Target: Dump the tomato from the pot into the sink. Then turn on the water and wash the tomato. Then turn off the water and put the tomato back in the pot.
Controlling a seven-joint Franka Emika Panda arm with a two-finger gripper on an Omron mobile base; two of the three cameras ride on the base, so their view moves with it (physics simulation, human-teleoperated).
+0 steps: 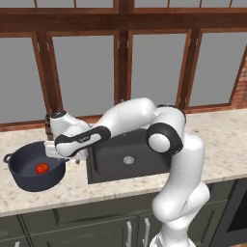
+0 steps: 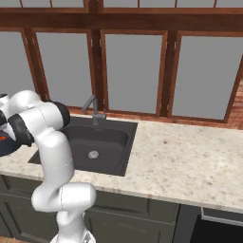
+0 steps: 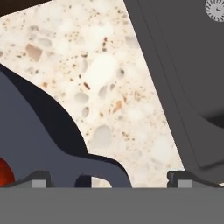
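Note:
The dark blue-grey pot (image 1: 24, 173) stands on the counter left of the sink (image 1: 116, 161), and the small red tomato (image 1: 42, 168) lies inside it. My gripper (image 1: 52, 153) hangs low at the pot's right rim, on the side facing the sink. In the hand view the gripper (image 3: 109, 179) is open, and the pot's loop handle (image 3: 98, 168) lies between the two fingertips (image 3: 39, 178). The tomato (image 3: 3, 173) peeks in at the left edge, with the black sink (image 3: 183, 87) at the right. A sliver of the pot (image 2: 4, 146) shows behind the arm.
A grey faucet (image 2: 95, 110) stands behind the sink with its spout over the basin. Speckled stone counter (image 2: 180, 152) stretches to the right of the sink. Wood-framed windows close off the back. The silver drain (image 1: 128, 159) sits mid-basin.

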